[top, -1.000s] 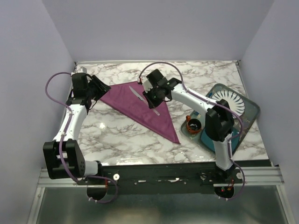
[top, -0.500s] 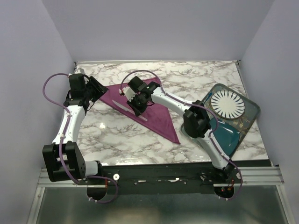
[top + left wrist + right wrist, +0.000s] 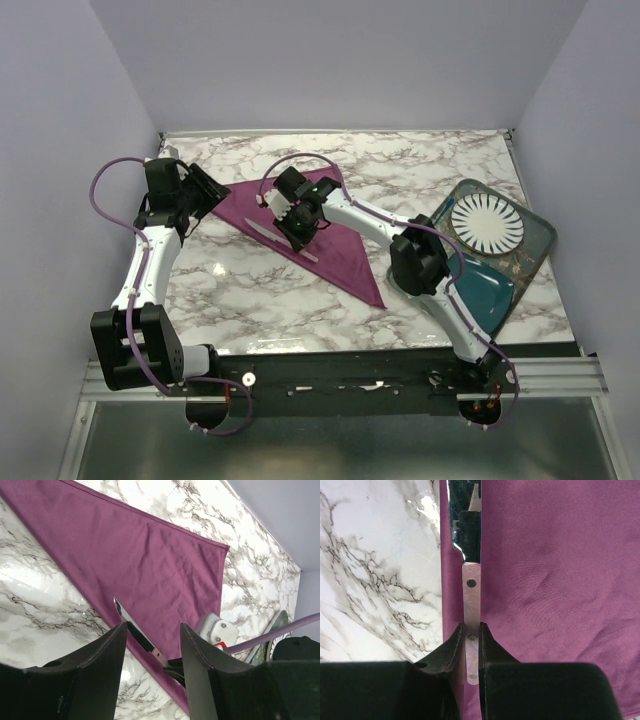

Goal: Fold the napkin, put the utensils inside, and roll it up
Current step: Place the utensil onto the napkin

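Observation:
The plum napkin (image 3: 330, 240) lies folded into a triangle on the marble table, also seen in the left wrist view (image 3: 150, 555) and the right wrist view (image 3: 550, 580). My right gripper (image 3: 292, 235) (image 3: 471, 630) is shut on the handle of the silver knife (image 3: 258, 230) (image 3: 471, 590). The knife runs along the napkin's left long edge, blade pointing away from the gripper. My left gripper (image 3: 210, 190) (image 3: 152, 627) stands open at the napkin's left corner with nothing between its fingers; the knife (image 3: 131, 625) shows beyond them.
A white plate (image 3: 485, 225) rests on a grey tray (image 3: 480, 295) at the right of the table. The right arm's elbow (image 3: 415, 260) hangs over the tray's left edge. Walls close in the back and both sides.
My right gripper has carried the knife leftward from over the napkin's middle to its left long edge, then nearly stopped. The left gripper has barely moved.

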